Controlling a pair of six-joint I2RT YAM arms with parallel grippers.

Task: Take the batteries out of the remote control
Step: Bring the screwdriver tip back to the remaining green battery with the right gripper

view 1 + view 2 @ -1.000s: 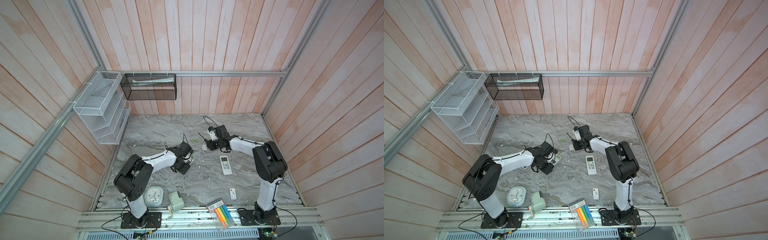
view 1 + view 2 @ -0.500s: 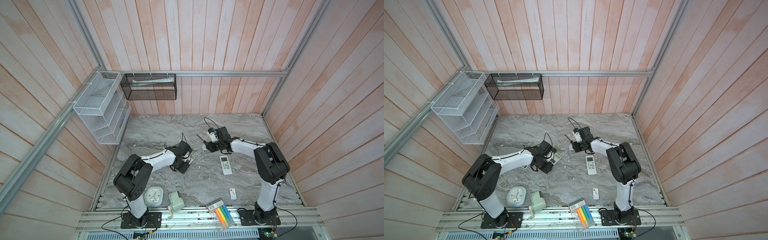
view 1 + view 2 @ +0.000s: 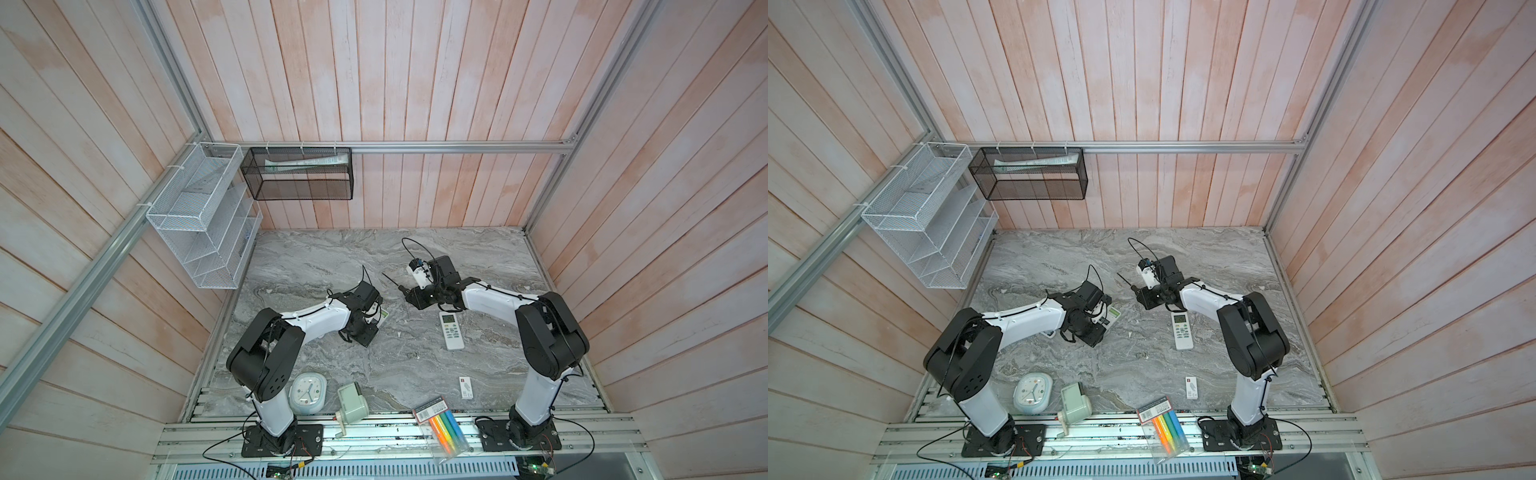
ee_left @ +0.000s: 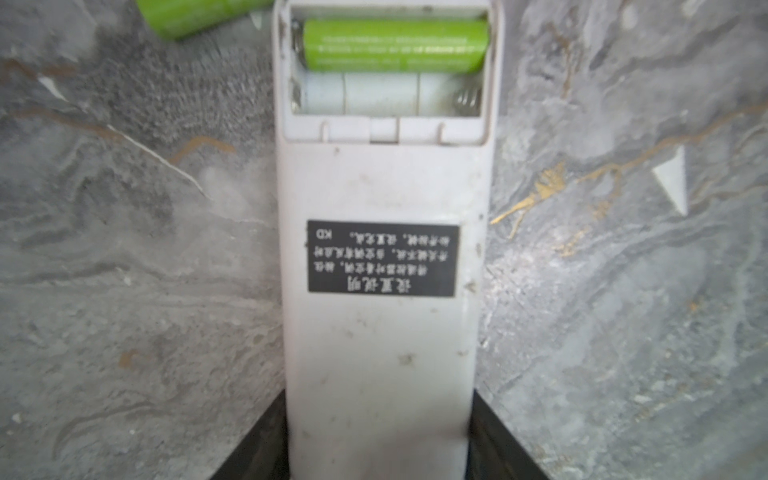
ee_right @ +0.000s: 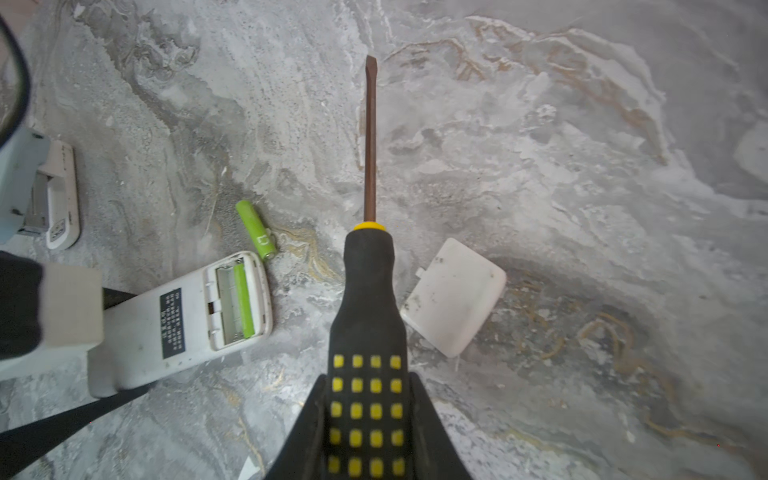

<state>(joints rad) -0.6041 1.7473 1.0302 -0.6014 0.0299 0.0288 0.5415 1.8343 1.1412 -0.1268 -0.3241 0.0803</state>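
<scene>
Left wrist view: the left claw (image 4: 378, 457) clamps the near end of the white remote (image 4: 382, 332), with a black finger along each long side. The remote lies back-up. Past its black label the compartment stands open. The nearer slot is empty and the seated battery (image 4: 395, 43), lime green, fills the farther slot with its long axis crosswise to the remote's. The loose battery (image 4: 195, 14), also green, lies on the surface (image 4: 124, 249) just beside that far end.

In the right wrist view the right claw (image 5: 365, 436) is closed on the handle of a flat screwdriver (image 5: 368, 291). Its blade points out over bare marble, not at the remote. The compartment lies near, off to one side of the handle, and the white cover (image 5: 455, 297) lies just beside the other side. I judge the blade must swing round to the seated battery's end to lever it out, which is the right arm's job.

In both top views the claws sit close together mid-surface. Another remote (image 3: 451, 330) lies nearby, a clock (image 3: 308, 392) and a highlighter packet (image 3: 442, 428) are at the near edge, and wire racks (image 3: 203, 216) hang on plank walls behind.
</scene>
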